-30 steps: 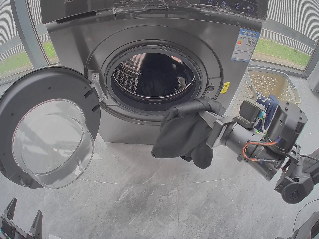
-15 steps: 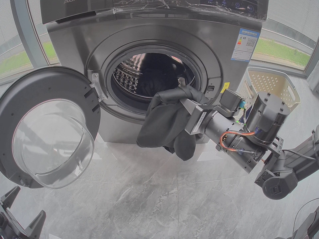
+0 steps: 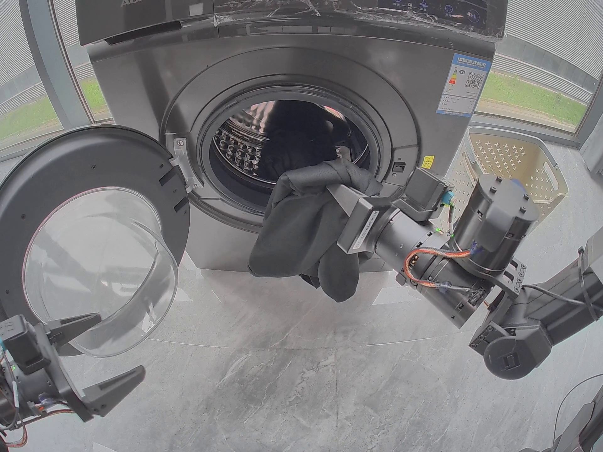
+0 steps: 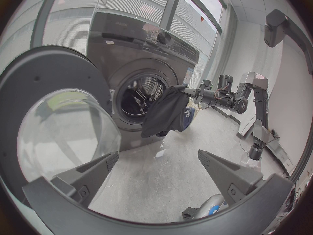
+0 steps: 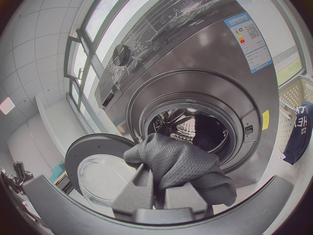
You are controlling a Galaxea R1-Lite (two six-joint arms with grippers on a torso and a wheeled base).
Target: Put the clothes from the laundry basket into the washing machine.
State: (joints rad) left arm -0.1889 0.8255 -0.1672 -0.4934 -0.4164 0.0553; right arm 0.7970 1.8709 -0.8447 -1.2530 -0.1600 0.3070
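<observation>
A dark grey garment (image 3: 301, 227) hangs from my right gripper (image 3: 336, 193), which is shut on it just in front of the washing machine's round opening (image 3: 289, 142). The same garment (image 5: 182, 164) drapes over the right fingers (image 5: 137, 190) in the right wrist view, and it (image 4: 164, 111) dangles beside the drum in the left wrist view. Dark clothing (image 3: 295, 139) lies inside the drum. The cream laundry basket (image 3: 521, 158) stands right of the machine, with a navy garment (image 5: 298, 131) over its rim. My left gripper (image 3: 94, 359) is open and empty, low at the left.
The washer door (image 3: 81, 233) is swung wide open to the left, its glass bowl (image 4: 62, 131) close in front of my left gripper. Grey tiled floor (image 3: 282, 371) stretches before the machine. Windows run behind it.
My right gripper has carried the dark garment left and toward the drum opening. My left gripper has moved forward, further into the head view at the lower left.
</observation>
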